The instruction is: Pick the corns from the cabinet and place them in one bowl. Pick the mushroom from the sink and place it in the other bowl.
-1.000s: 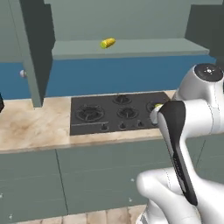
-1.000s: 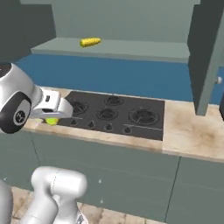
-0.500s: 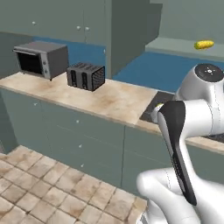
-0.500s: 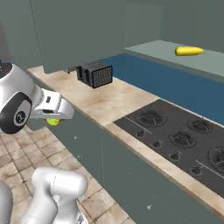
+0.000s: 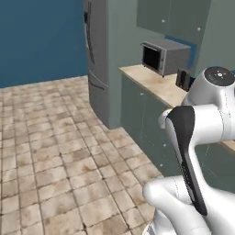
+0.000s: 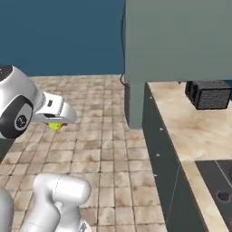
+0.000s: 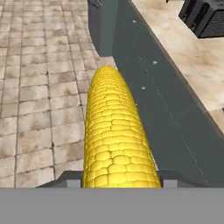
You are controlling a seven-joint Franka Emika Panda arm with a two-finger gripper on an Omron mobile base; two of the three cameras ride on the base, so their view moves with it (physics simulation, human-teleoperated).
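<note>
Seen from the hand: a bumpy yellow corn cob (image 7: 117, 140), clamped between the two dark finger tips (image 7: 65, 179) of the gripper (image 7: 119, 177), pointing away over tan stone floor tiles (image 7: 39, 100) and the grey-green lower cabinet fronts (image 7: 166, 127). At the upper right edge of that view, the near corner of a black slotted toaster (image 7: 205, 17) on the beige marbled counter (image 7: 192, 65).

From the right base camera: a small yellow-green sliver of cob (image 6: 55, 126) just under the white hand, gripper (image 6: 61, 121) held out above the floor, well apart from the counter (image 6: 190, 131); toaster (image 6: 208, 94) near the counter's far edge, beside a tall grey-green panel (image 6: 181, 41); corner of a black hob (image 6: 219, 181) at lower right.

From the left base camera: a grey fridge (image 5: 98, 59) against the blue wall (image 5: 41, 41), a grey microwave (image 5: 163, 55) on the counter's far end; cob hidden behind the arm.
</note>
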